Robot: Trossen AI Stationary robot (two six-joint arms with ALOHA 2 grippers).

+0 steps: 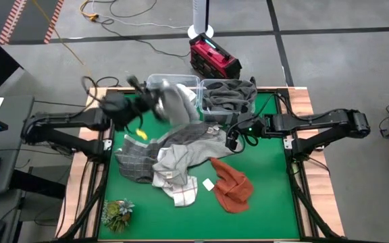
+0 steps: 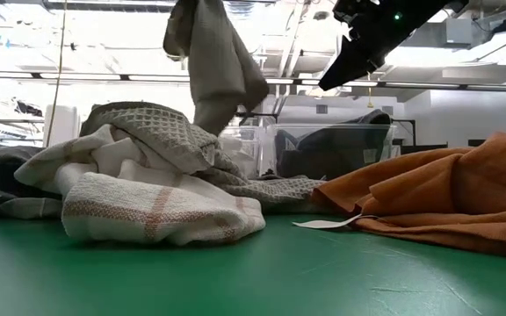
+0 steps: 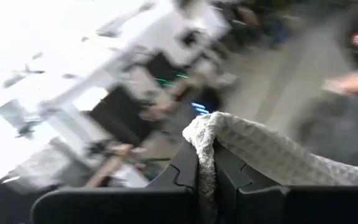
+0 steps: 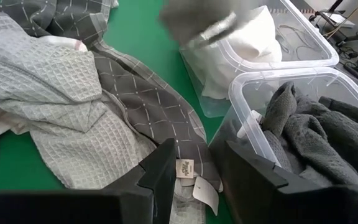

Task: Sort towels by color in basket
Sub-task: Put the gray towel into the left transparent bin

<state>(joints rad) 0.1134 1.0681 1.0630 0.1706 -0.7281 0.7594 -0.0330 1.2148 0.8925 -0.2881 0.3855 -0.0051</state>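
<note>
Your left end effector (image 1: 155, 102) pinched a light waffle towel (image 1: 174, 104) above the bins (image 1: 248, 108), upper centre; right end effector (image 1: 234, 140) spread; a pile (image 1: 171, 158) awaited on the tabletop (image 1: 269, 196).

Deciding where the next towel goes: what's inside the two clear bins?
The right bin holds dark grey towels; the left bin holds white cloth. Anything beneath those is covered.

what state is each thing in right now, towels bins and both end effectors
left end effector: shut on a light grey towel, lifted over the bins
right end effector: open, empty, above the pile by the right bin
left bin: open, white cloth inside
right bin: open, dark grey towels inside
rust orange towel: crumpled on the table
towel pile: heaped, unsorted
</note>
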